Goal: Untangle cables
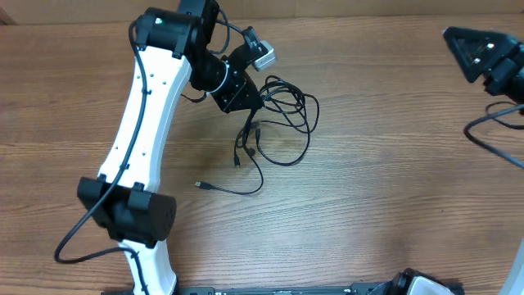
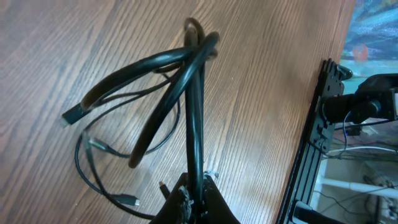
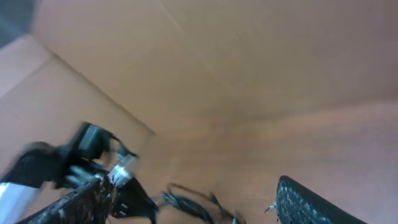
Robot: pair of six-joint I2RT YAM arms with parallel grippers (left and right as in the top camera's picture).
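The cables (image 1: 282, 111) hang as a tangle of thin black loops above the wooden table, just right of centre. Loose strands trail toward the front and end in small plugs (image 1: 199, 185). My left gripper (image 1: 248, 105) sits at the tangle's left edge. In the left wrist view it (image 2: 200, 198) is shut on one black cable strand (image 2: 198, 106). That strand runs up from the jaws to a crossing of loops. My right gripper (image 1: 468, 47) hangs at the far right, well away from the cables. Its fingers (image 3: 308, 202) stand wide apart with nothing between them, and the cables (image 3: 193, 208) show small and blurred beyond.
The left arm's white link (image 1: 143, 123) stretches across the left side of the table. A thicker black cord (image 1: 491, 139) from the right arm loops at the right edge. A black frame rail (image 2: 323, 112) runs along the table's edge. A tan wall (image 3: 217, 56) stands behind the table.
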